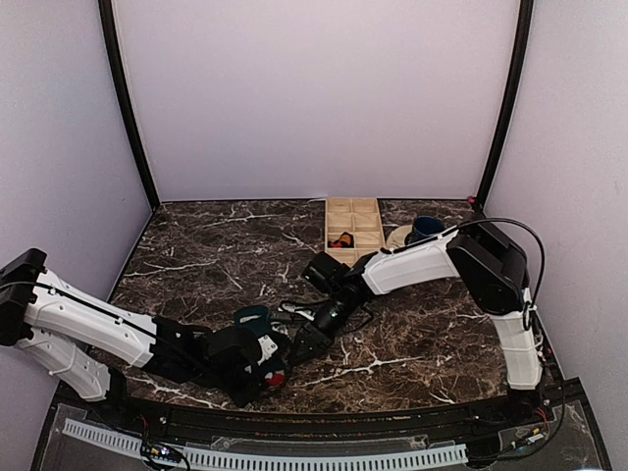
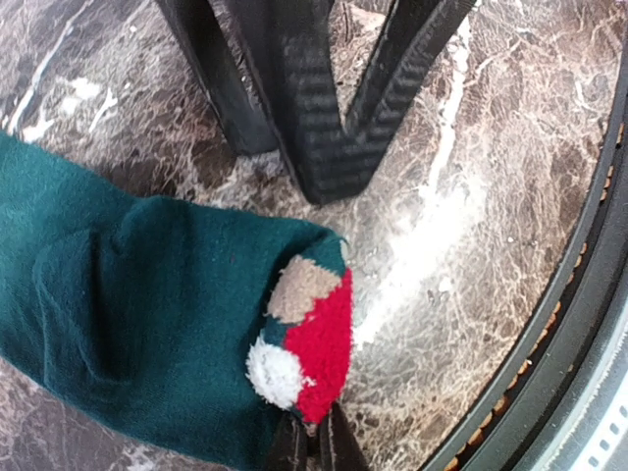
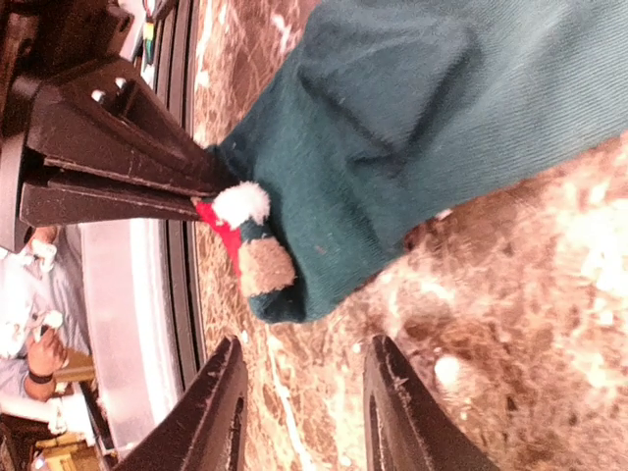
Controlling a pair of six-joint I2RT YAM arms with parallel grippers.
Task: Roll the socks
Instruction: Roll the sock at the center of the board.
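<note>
1. Surface: glossy dark brown marble-pattern table with white veins, and pale flat walls around it.
2. Task item: dark teal green soft fabric sock in a fine, smooth knit. It lies slumped and creased on the marble at about 7 o'clock of the table in the top view, near the front edge.
3. The sock's rounded end carries a nubbly, looped patch of red, tan and white blocks. Cannot tell whether it is a second sock tucked inside.
4. Tool, left gripper: slim black fingers pinched together on the red part of the patch, so the teal sock is held by this tip.
5. Tool, right gripper: jaws parted, with only bare marble between them. The fingers are black and tapered with a woven, ribbed surface. In the right wrist view the tips sit at 6 o'clock of the patch, just beside the sock's end.
6. Far edge, 12 o'clock: light wooden tray divided into square compartments. One holds something small, red and black, too small to tell.
7. Just to the tray's 3 o'clock: dark blue round mug.
</note>
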